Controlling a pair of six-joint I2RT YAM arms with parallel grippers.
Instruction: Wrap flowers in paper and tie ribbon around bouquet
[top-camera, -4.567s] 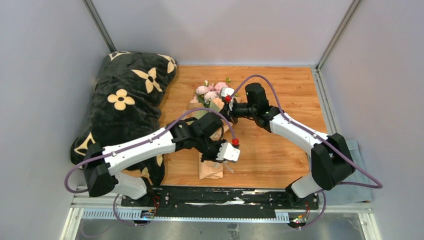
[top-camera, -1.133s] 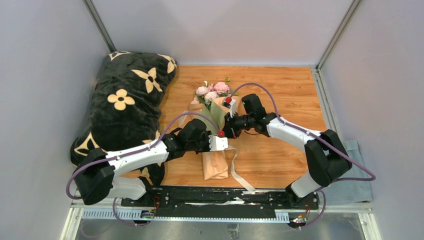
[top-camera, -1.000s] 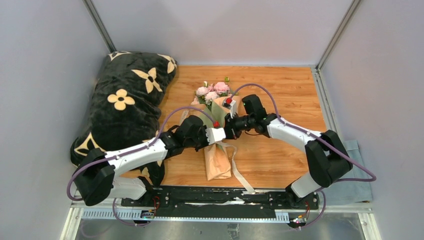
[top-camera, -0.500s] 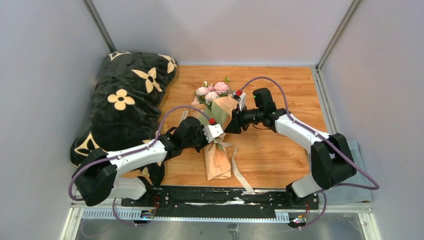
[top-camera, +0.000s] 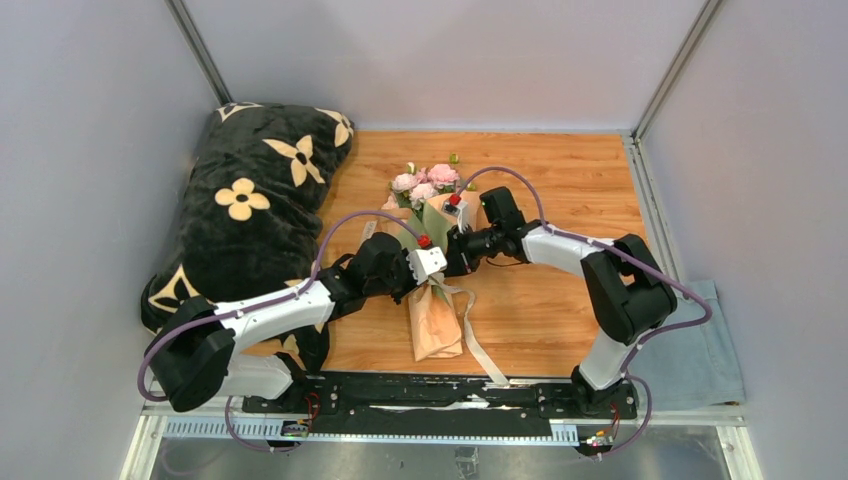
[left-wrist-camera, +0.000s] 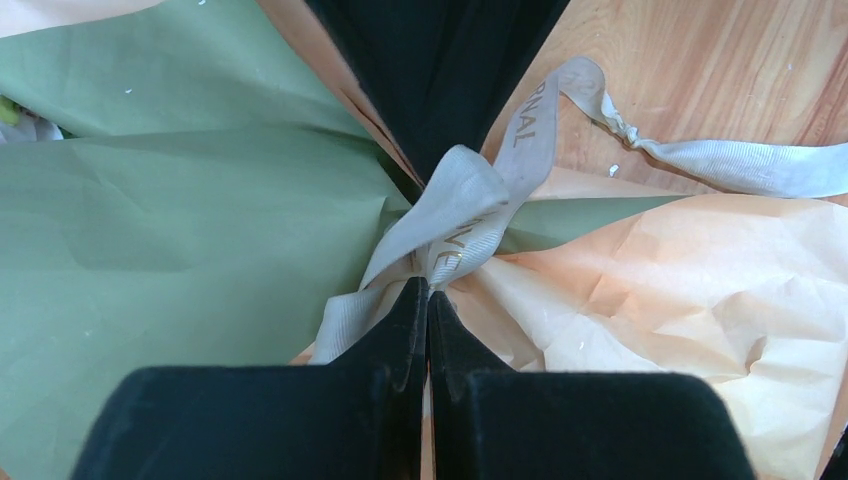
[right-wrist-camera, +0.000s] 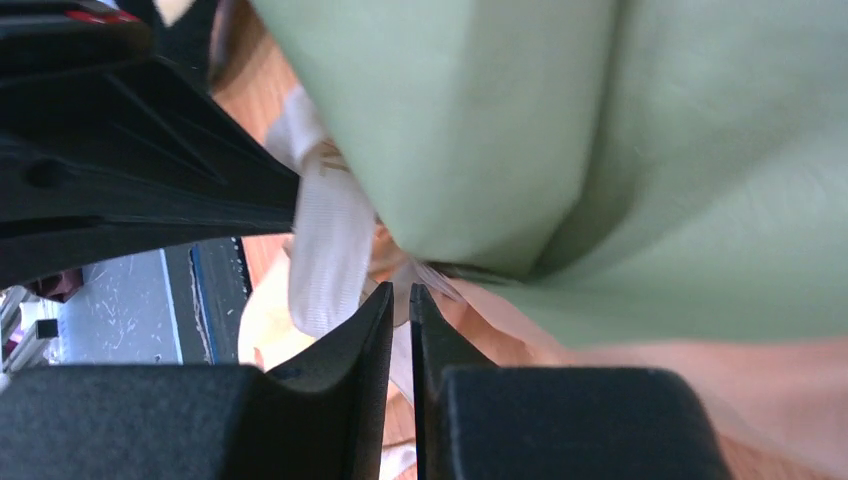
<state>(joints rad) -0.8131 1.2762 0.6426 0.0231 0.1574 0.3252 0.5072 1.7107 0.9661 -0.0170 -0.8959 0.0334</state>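
Fig. 1. The bouquet (top-camera: 435, 325) lies on the table (top-camera: 560, 310), ribbon (left-wrist-camera: 470, 205) around its waist.
My left claw (left-wrist-camera: 427, 290) is clamped on the ribbon; my right claw (right-wrist-camera: 400, 292) has its 2 fingers (right-wrist-camera: 350, 350) nearly together beside it, and I cannot tell whether it grips.

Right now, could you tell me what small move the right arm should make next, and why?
Probably close the right gripper on the ribbon strand at its tips. The left gripper clamps the ribbon at the bouquet's waist, while the right jaws stand nearly together beside it, gripping nothing visible.
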